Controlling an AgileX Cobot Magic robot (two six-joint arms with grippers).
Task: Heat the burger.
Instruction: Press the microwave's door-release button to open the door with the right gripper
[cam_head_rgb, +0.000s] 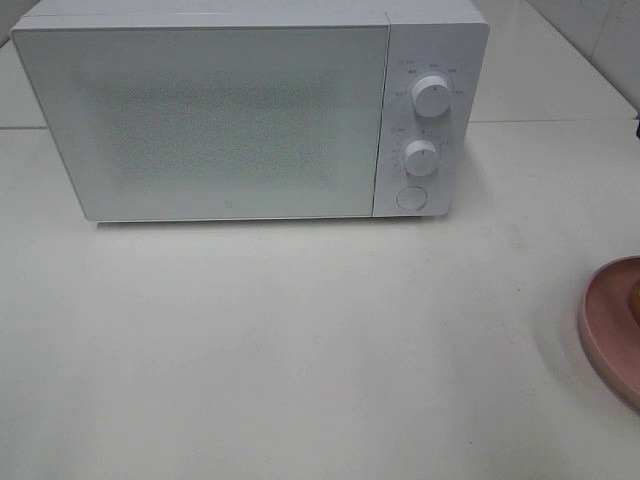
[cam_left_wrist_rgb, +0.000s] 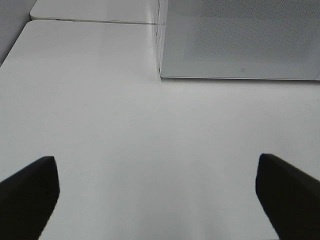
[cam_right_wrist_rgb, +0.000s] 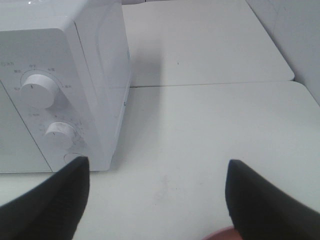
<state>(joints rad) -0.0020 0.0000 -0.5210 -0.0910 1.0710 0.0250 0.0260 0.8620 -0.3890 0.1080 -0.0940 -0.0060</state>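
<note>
A white microwave (cam_head_rgb: 230, 115) sits at 12 o'clock on the white table (cam_head_rgb: 300, 350) with its door closed, two knobs (cam_head_rgb: 431, 97) above a round button (cam_head_rgb: 411, 198). At 4 o'clock a pink plate (cam_head_rgb: 598, 330), cut off by the frame, carries a sliver of the burger (cam_head_rgb: 636, 300).

The light is bright and even, and the white table (cam_head_rgb: 300, 350) looks a little washed out. The microwave (cam_head_rgb: 200, 120) throws only a thin soft shadow before its base and a wider grey one beside its knob side. Its door looks grainy. Close to the lens, the dark fingers (cam_left_wrist_rgb: 30, 195) of my left claw (cam_left_wrist_rgb: 156, 162) and my right claw (cam_right_wrist_rgb: 157, 164) have unfocused edges.
</note>
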